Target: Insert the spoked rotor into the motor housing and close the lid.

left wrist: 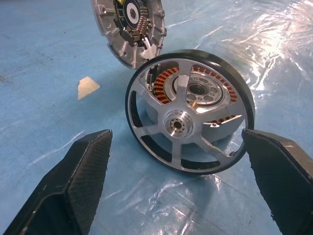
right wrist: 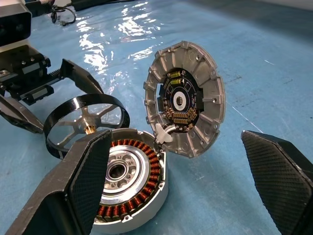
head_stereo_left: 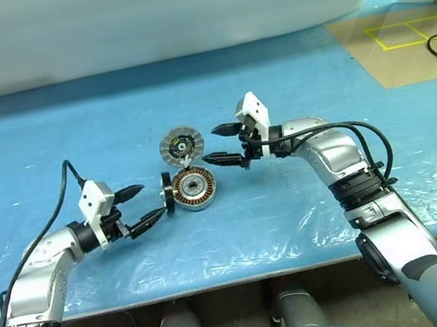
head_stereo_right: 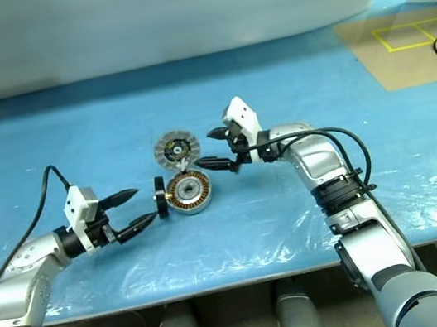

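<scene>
Your left gripper (head_stereo_left: 140, 206) has its two black fingers spread wide with nothing between them. In the left wrist view the fingers (left wrist: 73, 181) flank the spoked rotor (left wrist: 190, 129) without touching it; blue sheet shows on both sides of the rim. From the head camera the lower fingertip sits just beside the rotor's edge, and you cannot tell from there whether it makes contact. The left forearm lies low over the blue plastic sheet (head_stereo_left: 32, 153), the gripper pointing across toward the parts, tilted slightly downward.

Your right gripper (head_stereo_left: 228, 143) is also wide open and empty. Its fingers (right wrist: 83, 176) frame the lid (right wrist: 188, 105) in the right wrist view, with the left one partly hiding the motor housing. The right arm reaches in from the other side, elbow bent, the gripper pointing toward your left and hovering just beside the lid and the housing, slightly above them.

The rotor stands on its edge, leaning against the left side of the housing, not seated in it. The housing rests flat on the sheet, copper windings and silver centre facing up. The lid is swung open, standing tilted at the housing's far edge with its ribbed inner face and dark centre exposed.
</scene>
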{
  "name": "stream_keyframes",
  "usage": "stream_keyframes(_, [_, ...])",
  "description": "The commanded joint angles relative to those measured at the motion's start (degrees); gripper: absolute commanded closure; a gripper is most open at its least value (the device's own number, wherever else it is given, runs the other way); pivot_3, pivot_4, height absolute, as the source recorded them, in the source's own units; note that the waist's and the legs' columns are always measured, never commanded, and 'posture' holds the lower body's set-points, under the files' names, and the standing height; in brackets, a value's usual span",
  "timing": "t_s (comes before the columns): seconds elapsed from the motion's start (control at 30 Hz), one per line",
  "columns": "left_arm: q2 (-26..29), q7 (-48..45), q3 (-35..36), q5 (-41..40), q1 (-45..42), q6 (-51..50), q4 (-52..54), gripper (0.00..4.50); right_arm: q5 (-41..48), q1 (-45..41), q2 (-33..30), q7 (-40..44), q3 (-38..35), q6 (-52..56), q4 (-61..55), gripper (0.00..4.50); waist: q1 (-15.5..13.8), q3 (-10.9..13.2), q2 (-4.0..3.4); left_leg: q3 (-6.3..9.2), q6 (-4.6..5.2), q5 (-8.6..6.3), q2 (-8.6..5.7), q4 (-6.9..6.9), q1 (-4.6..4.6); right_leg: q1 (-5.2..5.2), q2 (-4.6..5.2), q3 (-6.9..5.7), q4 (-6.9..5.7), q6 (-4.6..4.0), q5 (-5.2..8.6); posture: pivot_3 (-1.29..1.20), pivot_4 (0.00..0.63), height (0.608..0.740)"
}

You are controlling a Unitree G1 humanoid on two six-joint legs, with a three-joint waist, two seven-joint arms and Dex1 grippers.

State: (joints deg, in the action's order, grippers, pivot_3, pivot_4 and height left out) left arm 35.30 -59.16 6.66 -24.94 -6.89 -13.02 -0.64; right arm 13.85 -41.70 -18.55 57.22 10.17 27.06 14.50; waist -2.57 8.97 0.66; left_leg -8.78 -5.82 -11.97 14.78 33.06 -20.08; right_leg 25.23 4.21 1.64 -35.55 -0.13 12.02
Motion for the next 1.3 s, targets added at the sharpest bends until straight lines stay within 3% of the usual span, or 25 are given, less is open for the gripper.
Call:
stream_keyframes(0.03, [1.2,-1.4,0.2,0.4,-2.0,1.3,-1.1,0.0,0.8,-0.1,-0.4,0.0,-1.2,-1.2,-1.3,0.05,0.0,0.0,0.0,0.0,0.0,0.0,0.0,0.0,0.0,0.0,0.0,0.0,0.0,0.0,0.0,0.0,0.15,0.74])
stream_keyframes(0.87, [-1.0,-12.9,-2.7,1.5,-10.6,6.3,-16.5,0.0,0.0,0.9,-1.1,-0.8,-0.7,-2.0,-1.1,0.05,-0.1,0.0,0.0,0.0,-0.01,0.0,-0.02,-0.02,-0.01,0.0,0.01,0.0,0.0,0.0,0.0,0.0,0.15,0.74])
stream_keyframes(1.3, [-0.7,-16.6,-3.8,1.6,-13.1,5.2,-18.2,0.0,-0.1,1.6,-1.4,-1.0,-0.7,-2.1,-1.2,0.05,-0.2,0.0,0.0,0.0,-0.01,0.0,-0.02,-0.02,-0.03,0.01,0.01,-0.01,0.01,0.0,0.0,0.0,0.15,0.74])
